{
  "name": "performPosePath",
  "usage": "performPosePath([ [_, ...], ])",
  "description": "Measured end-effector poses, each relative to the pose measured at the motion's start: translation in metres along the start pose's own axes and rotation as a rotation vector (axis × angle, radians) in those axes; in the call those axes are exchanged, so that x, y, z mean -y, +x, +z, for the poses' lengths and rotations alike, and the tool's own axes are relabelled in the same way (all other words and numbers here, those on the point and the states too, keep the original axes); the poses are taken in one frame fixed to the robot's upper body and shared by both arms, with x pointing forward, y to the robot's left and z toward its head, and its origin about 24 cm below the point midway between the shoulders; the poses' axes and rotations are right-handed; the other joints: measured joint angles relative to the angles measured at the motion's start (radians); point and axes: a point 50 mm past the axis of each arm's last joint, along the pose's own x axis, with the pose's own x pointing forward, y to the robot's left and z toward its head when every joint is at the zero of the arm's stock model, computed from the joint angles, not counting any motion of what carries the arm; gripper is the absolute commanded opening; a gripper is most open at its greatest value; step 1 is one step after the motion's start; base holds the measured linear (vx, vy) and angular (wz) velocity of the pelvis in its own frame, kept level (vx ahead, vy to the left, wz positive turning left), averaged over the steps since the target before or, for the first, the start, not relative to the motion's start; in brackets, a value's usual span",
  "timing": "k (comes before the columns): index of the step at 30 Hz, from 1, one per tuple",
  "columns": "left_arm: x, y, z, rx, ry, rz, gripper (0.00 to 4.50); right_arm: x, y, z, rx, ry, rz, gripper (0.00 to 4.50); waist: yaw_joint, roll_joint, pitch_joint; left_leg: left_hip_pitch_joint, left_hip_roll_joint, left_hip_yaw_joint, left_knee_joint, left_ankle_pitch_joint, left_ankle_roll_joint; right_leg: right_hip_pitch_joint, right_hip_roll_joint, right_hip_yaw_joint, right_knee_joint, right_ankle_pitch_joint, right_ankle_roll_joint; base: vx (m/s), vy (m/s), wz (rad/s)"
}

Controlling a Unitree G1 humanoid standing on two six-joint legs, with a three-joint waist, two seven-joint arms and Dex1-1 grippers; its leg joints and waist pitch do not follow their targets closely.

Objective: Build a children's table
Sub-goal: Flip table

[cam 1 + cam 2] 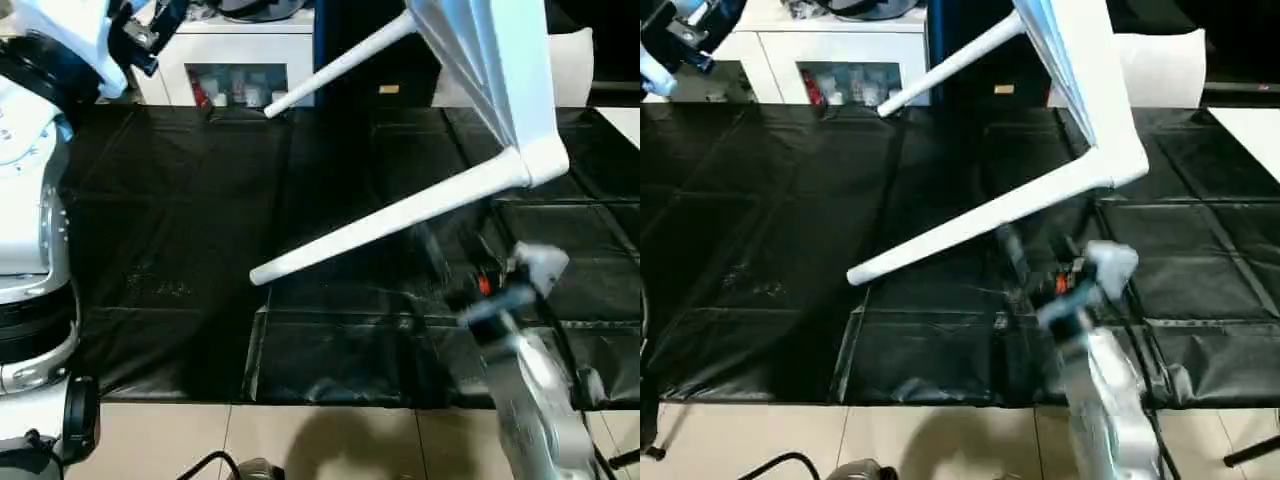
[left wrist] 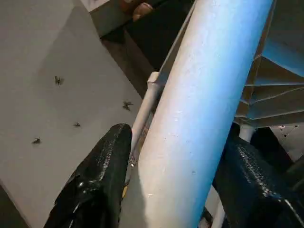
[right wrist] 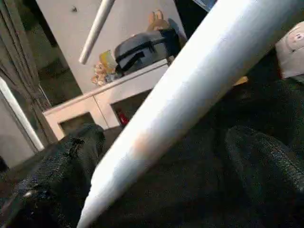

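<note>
Tabletop [image 1: 490, 60] tilted on edge above the black worktop [image 1: 180, 220], ribbed underside showing. Two legs seated in corner sockets: near leg [image 1: 390, 222] slants down, tip close to the worktop; far leg [image 1: 340, 62] points toward the cabinet [image 1: 240, 60]. Left gripper [image 2: 175, 166] jaws straddle a leg, touching it. Right gripper [image 3: 156, 166] jaws spread either side of near leg

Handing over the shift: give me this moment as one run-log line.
tabletop: tilted on edge above work table | two legs fitted | left gripper: around a leg | right gripper: open, straddling near leg
</note>
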Motion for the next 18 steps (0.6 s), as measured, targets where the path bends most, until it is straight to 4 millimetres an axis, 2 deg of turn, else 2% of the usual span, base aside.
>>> performPosePath([
  [4, -0.001, -0.002, 0.000, 0.000, 0.000, 0.006, 2.40, 0.003, 0.023, 0.004, 0.021, 0.051, 0.027, 4.50, 0.000, -0.002, 0.000, 0.000, 0.000, 0.000, 0.000, 0.000, 0.000, 0.000, 0.000, 0.000, 0.000, 0.000, 0.000, 0.000, 0.000, 0.00],
  [8, -0.001, -0.006, -0.001, 0.005, -0.013, 0.016, 2.40, 0.001, 0.036, 0.002, 0.009, 0.085, 0.059, 4.50, 0.000, -0.003, 0.000, -0.001, 0.000, 0.000, 0.000, 0.000, 0.001, -0.001, 0.000, 0.000, 0.000, 0.000, 0.000, 0.000, 0.000, 0.00],
  [10, -0.002, -0.007, -0.002, 0.007, -0.032, 0.029, 2.40, -0.001, 0.045, 0.008, 0.024, 0.106, 0.084, 4.50, 0.001, -0.004, 0.000, -0.002, 0.000, 0.001, 0.000, 0.001, 0.002, -0.002, 0.000, 0.000, 0.001, 0.000, -0.001, 0.000, 0.000, 0.00],
  [13, -0.006, -0.018, -0.008, 0.005, -0.059, 0.074, 2.40, -0.005, 0.048, 0.020, 0.033, 0.125, 0.157, 4.50, 0.002, -0.007, 0.001, -0.002, 0.000, 0.001, 0.000, 0.003, 0.005, -0.002, 0.000, 0.000, 0.001, 0.000, 0.000, 0.000, 0.000, 0.00],
  [18, -0.010, -0.034, -0.018, -0.010, -0.091, 0.143, 2.36, -0.012, 0.047, 0.036, 0.055, 0.108, 0.236, 4.50, 0.008, -0.022, 0.001, -0.002, 0.002, 0.001, 0.000, 0.003, 0.005, -0.001, 0.000, -0.001, 0.001, 0.000, 0.000, 0.000, 0.000, 0.00],
])
